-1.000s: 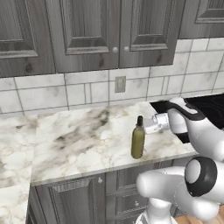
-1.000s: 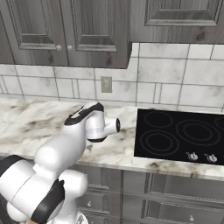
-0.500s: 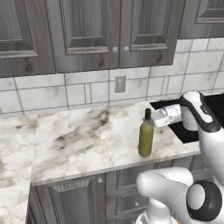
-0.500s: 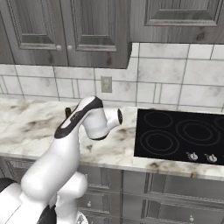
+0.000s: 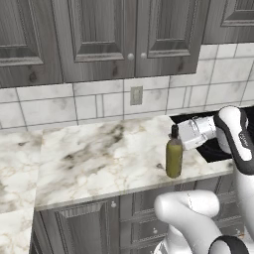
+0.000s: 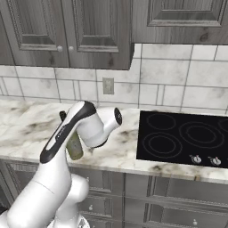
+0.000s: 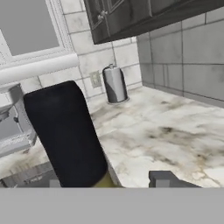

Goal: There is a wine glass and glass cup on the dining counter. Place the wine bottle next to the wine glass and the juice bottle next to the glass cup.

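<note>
The wine bottle [image 5: 173, 159], tall, olive green with a dark top, is held upright in the air near the front edge of a marble counter [image 5: 99, 158] under grey wall cabinets. My gripper [image 5: 176, 136] reaches in from the right and is shut on its neck just under the cap. In the right base view the wine bottle [image 6: 74, 148] peeks out behind my arm. The hand view has the bottle's dark top [image 7: 65, 131] close up between my fingertips [image 7: 168, 179]. The wine glass, the glass cup, the juice bottle and the dining counter are out of view.
A black cooktop [image 6: 182, 138] is set into the counter just right of the bottle. A steel canister [image 7: 114, 84] stands by the tiled wall at the far end of the counter. A wall outlet [image 5: 136, 95] sits behind the bottle.
The bottle has moved to the right along the counter with my gripper on its neck, while the wall and cabinets stayed in place. My arm has swung right too.
</note>
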Tool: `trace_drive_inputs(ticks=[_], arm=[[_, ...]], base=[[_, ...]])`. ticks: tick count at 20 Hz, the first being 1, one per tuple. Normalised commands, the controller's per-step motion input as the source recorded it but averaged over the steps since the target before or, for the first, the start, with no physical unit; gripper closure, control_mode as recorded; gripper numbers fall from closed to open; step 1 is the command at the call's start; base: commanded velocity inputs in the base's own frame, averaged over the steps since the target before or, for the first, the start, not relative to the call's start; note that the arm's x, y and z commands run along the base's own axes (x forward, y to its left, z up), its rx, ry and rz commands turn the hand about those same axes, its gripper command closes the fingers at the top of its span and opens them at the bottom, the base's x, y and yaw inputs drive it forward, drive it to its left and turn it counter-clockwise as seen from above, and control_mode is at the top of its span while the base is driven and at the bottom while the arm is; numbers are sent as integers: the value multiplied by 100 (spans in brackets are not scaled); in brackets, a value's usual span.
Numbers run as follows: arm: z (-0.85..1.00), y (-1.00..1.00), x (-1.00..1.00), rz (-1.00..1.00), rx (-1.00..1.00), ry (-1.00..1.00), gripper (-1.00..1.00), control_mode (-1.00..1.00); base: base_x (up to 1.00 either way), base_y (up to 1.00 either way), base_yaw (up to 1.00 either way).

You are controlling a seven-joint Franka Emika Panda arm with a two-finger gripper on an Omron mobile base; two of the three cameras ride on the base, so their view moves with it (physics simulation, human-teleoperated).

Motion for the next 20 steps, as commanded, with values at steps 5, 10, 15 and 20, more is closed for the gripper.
trace_drive_inputs(ticks=[5,10,15,20], arm=[[2,0,-12,0,-1,-11,100,-100],[0,0,0,0,1,0,100,-100],[0,0,-1,0,0,0,100,-100],[0,0,0,0,0,0,100,100]], base=[[0,0,0],[0,0,0],[0,0,0],[-42,0,-5]])
